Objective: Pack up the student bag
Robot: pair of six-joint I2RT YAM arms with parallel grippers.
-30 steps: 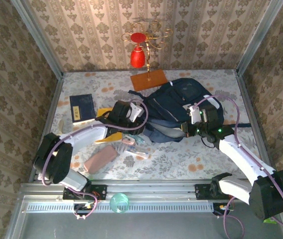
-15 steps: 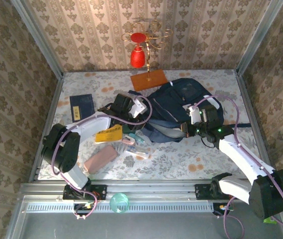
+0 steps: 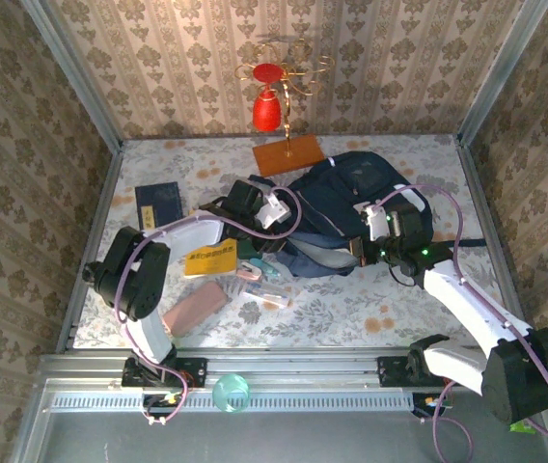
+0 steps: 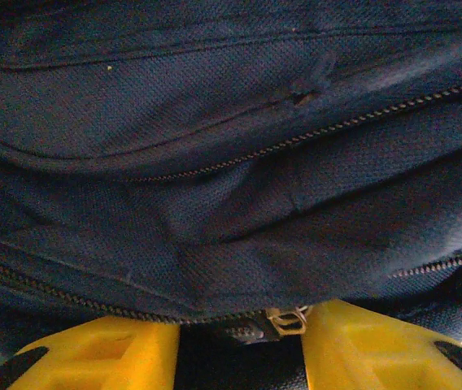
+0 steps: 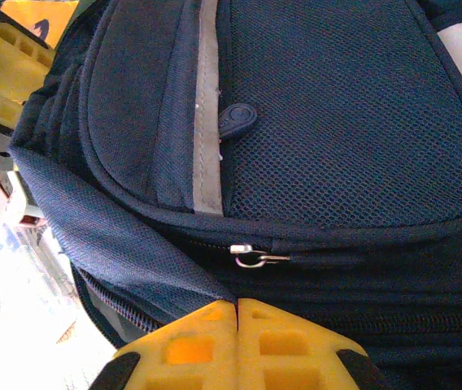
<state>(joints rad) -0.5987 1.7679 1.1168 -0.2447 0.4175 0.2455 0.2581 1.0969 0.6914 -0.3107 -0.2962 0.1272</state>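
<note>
Student bag point(image 3: 346, 188): big dark navy fabric backpack, lying on the floral table point(image 3: 380, 309), right of centre, toward the back. It is slumped and crumpled, not upright. There is a pale grey patch on its upper face. The near-left edge gapes open, with a lighter grey-blue inside showing. Right wrist view: mesh-textured front pocket, grey trim strip point(image 5: 207, 122) running down it, small round navy tab point(image 5: 237, 120) beside the strip, metal zip pull point(image 5: 251, 257) on a closed zip below.
</note>
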